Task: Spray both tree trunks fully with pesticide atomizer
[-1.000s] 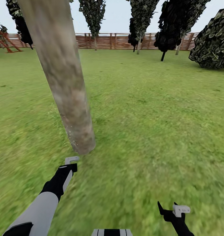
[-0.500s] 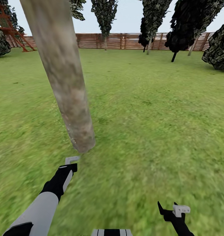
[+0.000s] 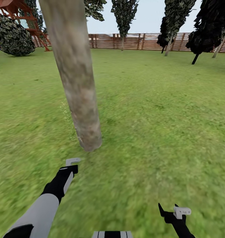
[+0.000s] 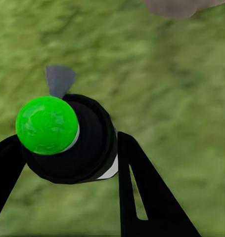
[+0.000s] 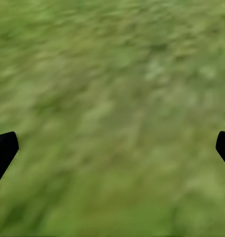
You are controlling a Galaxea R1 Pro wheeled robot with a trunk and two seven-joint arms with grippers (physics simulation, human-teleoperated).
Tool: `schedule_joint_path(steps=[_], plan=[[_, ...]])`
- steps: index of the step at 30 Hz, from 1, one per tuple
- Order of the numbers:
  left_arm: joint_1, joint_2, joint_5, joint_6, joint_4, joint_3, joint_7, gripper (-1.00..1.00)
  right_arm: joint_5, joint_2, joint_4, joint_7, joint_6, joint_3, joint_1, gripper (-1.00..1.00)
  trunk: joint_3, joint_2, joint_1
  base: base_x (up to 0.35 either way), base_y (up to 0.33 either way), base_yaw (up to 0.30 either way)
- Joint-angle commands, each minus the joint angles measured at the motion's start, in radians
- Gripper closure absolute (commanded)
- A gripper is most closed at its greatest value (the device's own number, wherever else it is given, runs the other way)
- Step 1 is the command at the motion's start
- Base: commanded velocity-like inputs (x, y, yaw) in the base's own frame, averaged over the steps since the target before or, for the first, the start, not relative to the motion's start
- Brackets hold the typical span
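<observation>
View has swung; left gripper [image 4: 67, 163] clamps pesticide atomizer [image 4: 67, 140] (nozzle hidden), right gripper [image 5: 112, 148] gapes empty

tree trunk [image 3: 76, 76] top cropped (foliage unseen), lawn [image 3: 158, 115] blurred

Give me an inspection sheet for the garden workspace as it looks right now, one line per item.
Surface: grass lawn, blurry green.
Job's things: pesticide atomizer, green cap and black body, sits between the left gripper's fingers; thick pale tree trunk stands just ahead of that gripper.
Clutter: nothing seen.
Grippers: left gripper shut on the atomizer; right gripper open over bare grass.
Cables: nothing seen.
Surroundings: brown slat fence, dark-leaved trees, red play frame at far left.
</observation>
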Motion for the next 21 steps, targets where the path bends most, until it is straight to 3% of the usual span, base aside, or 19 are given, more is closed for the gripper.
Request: schedule_joint_path(steps=[1, 6, 10, 13, 18, 20, 21], plan=[[0.0, -0.002, -0.001, -0.003, 0.001, -0.001, 0.0, 1.0, 0.0, 0.0, 0.0, 0.0, 0.0, 0.0, 0.0, -1.0, 0.0, 0.0, 0.0, 0.001, -0.003, 0.277], [-0.011, -0.023, -0.004, 0.004, -0.008, -0.01, -0.006, 1.0, 0.0, 0.0, 0.0, 0.0, 0.0, 0.0, 0.0, -1.0, 0.0, 0.0, 0.0, 0.0, -0.001, 0.133], [-0.029, -0.071, -0.006, 0.011, -0.018, -0.026, -0.007, 1.0, 0.0, 0.0, -0.001, 0.0, 0.0, 0.0, 0.0, -1.0, 0.0, 0.0, 0.0, 0.0, 0.0, 0.006], [-0.08, -0.085, -0.006, 0.076, -0.026, -0.051, -0.006, 1.0, -0.001, 0.0, -0.001, 0.0, 0.0, 0.0, 0.0, -1.0, 0.0, 0.0, 0.0, 0.0, 0.0, -0.031], [-0.117, -0.069, -0.007, 0.103, -0.032, -0.053, -0.007, 1.0, -0.001, 0.0, -0.001, 0.0, 0.0, 0.0, 0.0, -1.0, 0.0, 0.0, 0.0, 0.0, 0.0, -0.257], [-0.122, -0.042, -0.006, 0.116, -0.06, -0.05, -0.007, 1.0, -0.001, 0.0, -0.001, 0.0, 0.0, 0.0, 0.0, -1.0, 0.0, 0.0, 0.0, 0.0, 0.0, -0.277], [-0.124, -0.021, -0.005, 0.156, -0.086, -0.048, -0.008, 1.0, -0.001, 0.0, 0.0, 0.0, 0.0, 0.0, 0.0, -1.0, 0.0, 0.0, 0.0, 0.0, 0.0, -0.123]])
